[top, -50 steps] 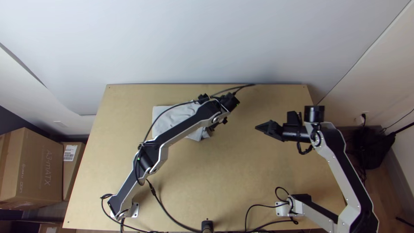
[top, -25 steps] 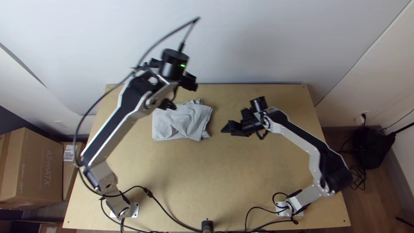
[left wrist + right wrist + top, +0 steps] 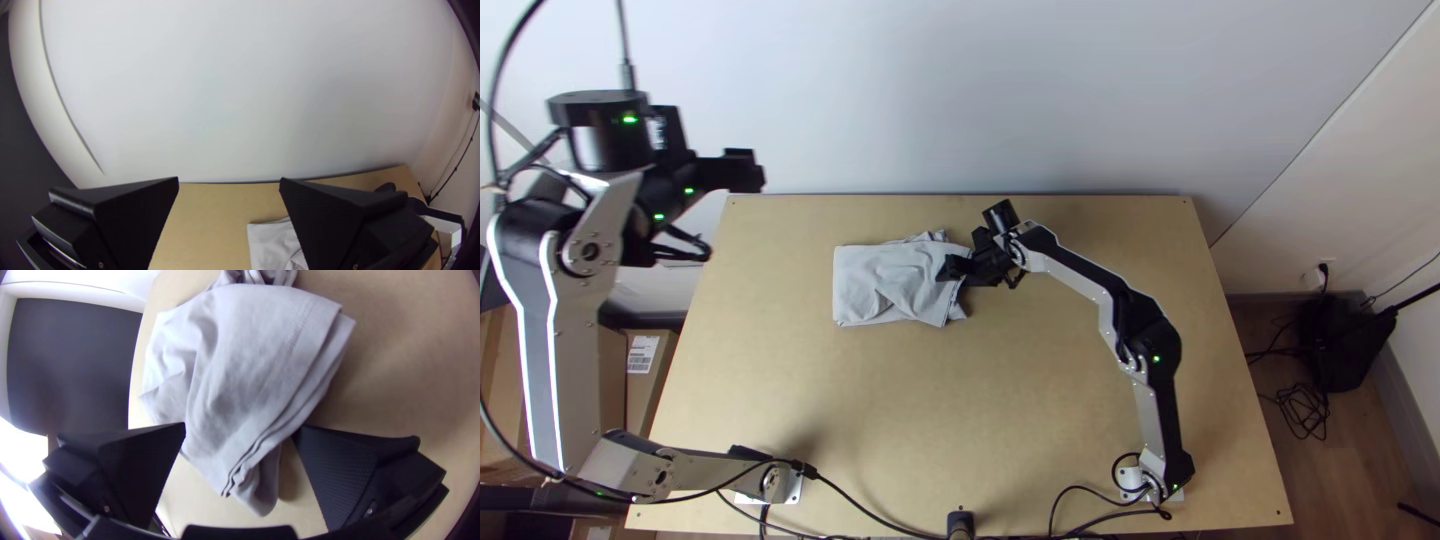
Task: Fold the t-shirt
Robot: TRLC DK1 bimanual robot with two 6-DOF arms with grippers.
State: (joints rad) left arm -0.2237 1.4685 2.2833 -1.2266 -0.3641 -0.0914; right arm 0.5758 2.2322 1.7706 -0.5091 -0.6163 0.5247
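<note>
The light grey t-shirt (image 3: pixel 895 282) lies in a folded, wrinkled bundle toward the table's back, its layered edge on the right and a crumpled bit at the back. My left gripper (image 3: pixel 755 172) is raised off the table's left side, away from the cloth; in the left wrist view the left gripper (image 3: pixel 228 181) is open and empty, with a corner of the shirt (image 3: pixel 270 245) beyond it. At the shirt's right edge is my right gripper (image 3: pixel 948 268). In the right wrist view the right gripper (image 3: pixel 240 425) stands open, the layered edge of the shirt (image 3: pixel 250 380) between and beyond its fingers.
The wooden table (image 3: pixel 1040 400) has bare surface in front of the shirt and to its right. Black cables (image 3: pixel 880 510) run along the near edge. A white wall (image 3: pixel 960 90) rises behind the table, and cardboard boxes (image 3: pixel 645 385) stand off its left side.
The left arm has swung up and left, away from over the shirt. The right gripper has moved left across the table to the shirt's right edge. The shirt looks the same as half a second ago.
</note>
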